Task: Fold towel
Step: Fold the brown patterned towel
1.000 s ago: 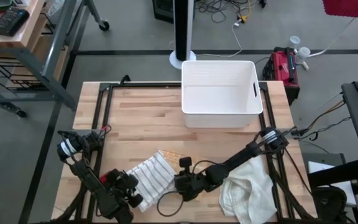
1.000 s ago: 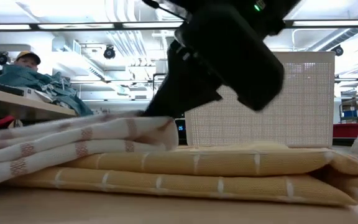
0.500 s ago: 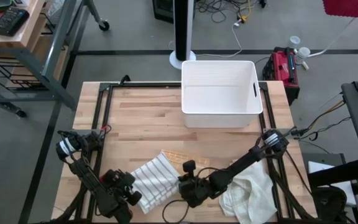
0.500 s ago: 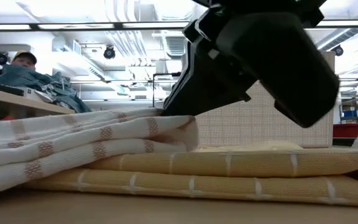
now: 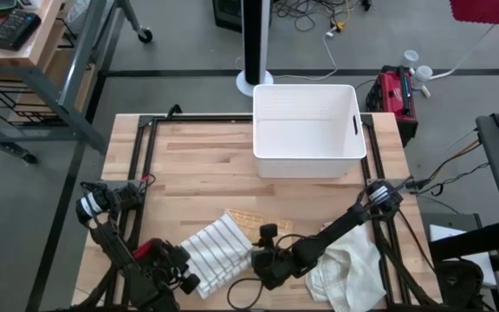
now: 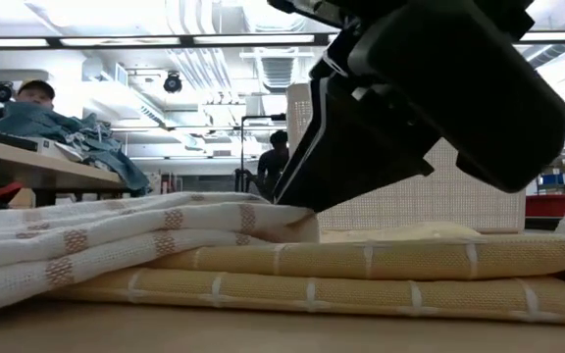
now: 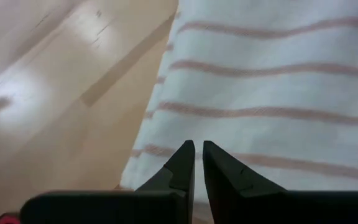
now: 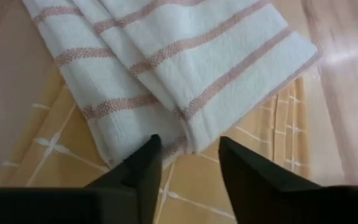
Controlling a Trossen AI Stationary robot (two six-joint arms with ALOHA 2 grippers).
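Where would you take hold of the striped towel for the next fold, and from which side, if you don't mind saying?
Probably the striped towel at its free layered corner, lying on the yellow towel. Come in low from the right, where the right hand is open in front of that edge. The stacked layers end there, so one pinch could catch them all. The left hand sits almost shut at the opposite edge.

A robotics lab or workshop. The butcher-block table [image 5: 197, 165] sits on a bare grey floor with loose cables [image 5: 319, 17] at the top of the high view. The low view shows fluorescent ceiling lights [image 6: 116, 41], exposed pipes [image 6: 199, 69] and cluttered benches [image 6: 27, 157] at left.
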